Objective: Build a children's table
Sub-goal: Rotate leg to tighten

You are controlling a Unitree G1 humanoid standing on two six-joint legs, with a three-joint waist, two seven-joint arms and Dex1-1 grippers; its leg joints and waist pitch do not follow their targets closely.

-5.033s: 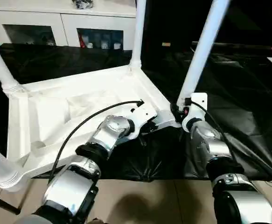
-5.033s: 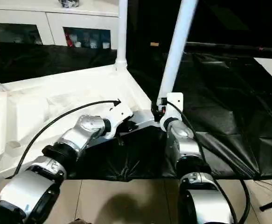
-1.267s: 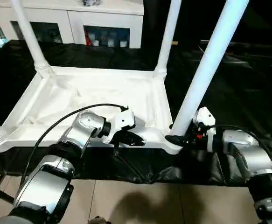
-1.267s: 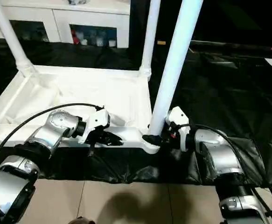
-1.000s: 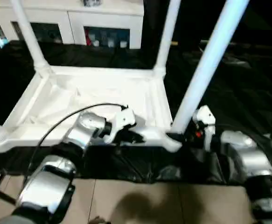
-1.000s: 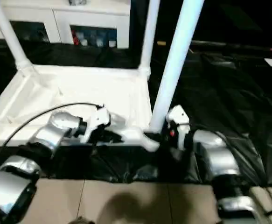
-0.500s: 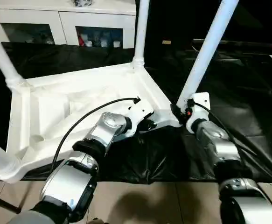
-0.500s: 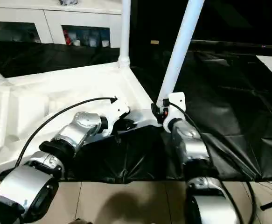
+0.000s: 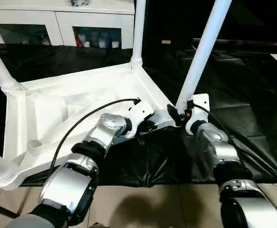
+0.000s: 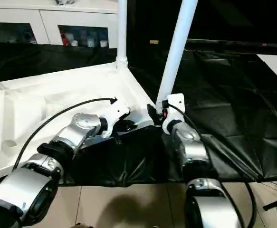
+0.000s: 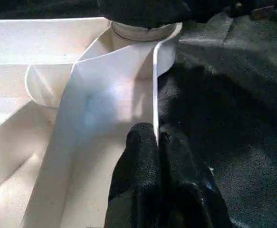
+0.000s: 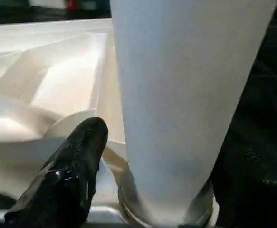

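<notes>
The left gripper (image 11: pixel 156 137) pinches the rim of the upturned table top (image 9: pixel 48 114), its fingers together on the thin wall. The right gripper (image 9: pixel 176 115) grasps the leg (image 9: pixel 200 57) at the near corner socket.

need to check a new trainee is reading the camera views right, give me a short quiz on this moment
1. True or false: the table lies upside down, its legs pointing up.
2. What are the left jaws shut on? A) the table's rim B) a leg C) the black sheet
3. How many legs already stand in corner sockets?

Key: 1 true; 2 A; 3 four.
</notes>
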